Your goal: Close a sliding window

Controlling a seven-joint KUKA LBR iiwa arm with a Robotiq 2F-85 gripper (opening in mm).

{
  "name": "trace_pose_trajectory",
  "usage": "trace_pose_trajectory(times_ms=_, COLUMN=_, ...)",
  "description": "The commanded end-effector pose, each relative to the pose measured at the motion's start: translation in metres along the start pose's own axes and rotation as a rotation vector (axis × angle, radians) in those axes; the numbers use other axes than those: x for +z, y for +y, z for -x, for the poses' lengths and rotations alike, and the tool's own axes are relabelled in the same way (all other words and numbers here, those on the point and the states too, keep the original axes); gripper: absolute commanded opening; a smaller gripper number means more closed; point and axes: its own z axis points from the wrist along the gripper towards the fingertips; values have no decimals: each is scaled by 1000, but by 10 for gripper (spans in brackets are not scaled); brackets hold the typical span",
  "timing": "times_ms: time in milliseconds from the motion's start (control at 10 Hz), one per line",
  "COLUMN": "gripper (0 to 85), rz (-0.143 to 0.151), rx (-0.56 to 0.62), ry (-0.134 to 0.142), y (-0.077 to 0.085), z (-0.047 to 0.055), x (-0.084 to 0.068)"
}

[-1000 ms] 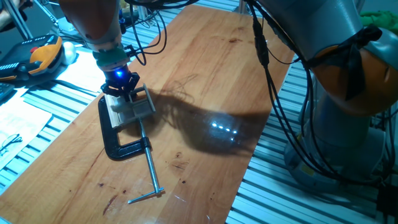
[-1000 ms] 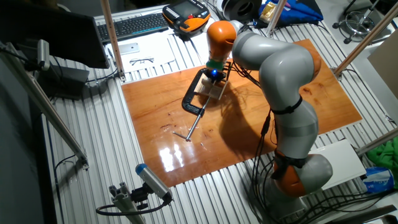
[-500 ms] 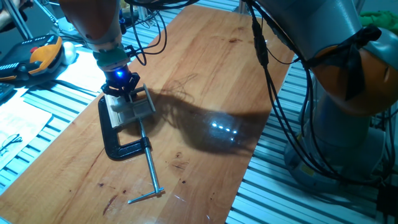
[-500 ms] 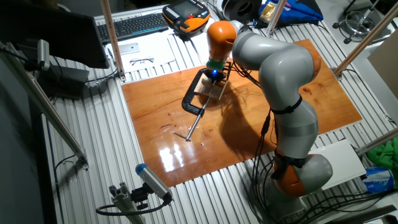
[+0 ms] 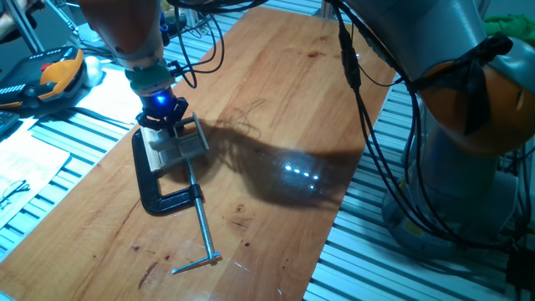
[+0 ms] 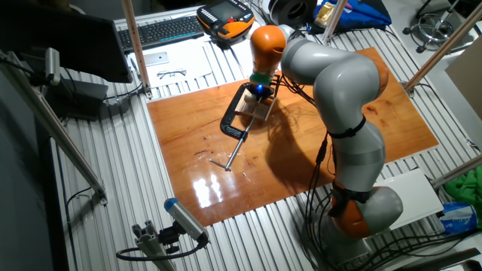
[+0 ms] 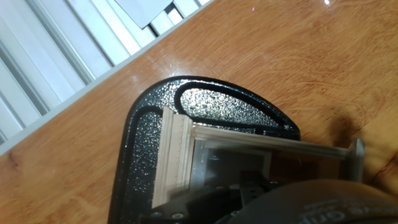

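A small sliding window of light beige wood (image 5: 174, 144), with a rectangular frame and thin rails, is seen standing on the long wooden tabletop (image 5: 276, 109), held by a black cast C-clamp (image 5: 159, 188) whose long metal screw and cross-handle (image 5: 202, 232) lie along the board. In the other fixed view the window (image 6: 261, 108) sits near the far edge of the tabletop (image 6: 301, 162), with the clamp (image 6: 232, 120) just beside and around it. The two-finger gripper with a blue light on its body (image 5: 165, 119) is lowered directly onto the top of the window, at the end of the grey and orange arm (image 6: 331, 98). Whether the jaws are spread or pressed together cannot be told, since the fingertips are hidden against the frame in both fixed views. In the hand view the pale frame (image 7: 180, 155) is seen close up against the speckled black curve of the clamp (image 7: 143, 130), with a thin rail (image 7: 280, 148) running to the right and the dark gripper body filling the lower edge. Ribbed metal table slats (image 7: 56, 56) lie beyond the board's edge
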Motion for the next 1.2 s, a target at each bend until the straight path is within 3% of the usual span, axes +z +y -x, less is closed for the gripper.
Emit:
trace_pose_trajectory(times_ms=0, gripper=0, rz=0, rx=0, ry=0, y=0, z=0, x=0)
trace_pose_trajectory(times_ms=1100, gripper=0, rz=-5, rx=-5, ry=2, y=-2, z=0, x=0)
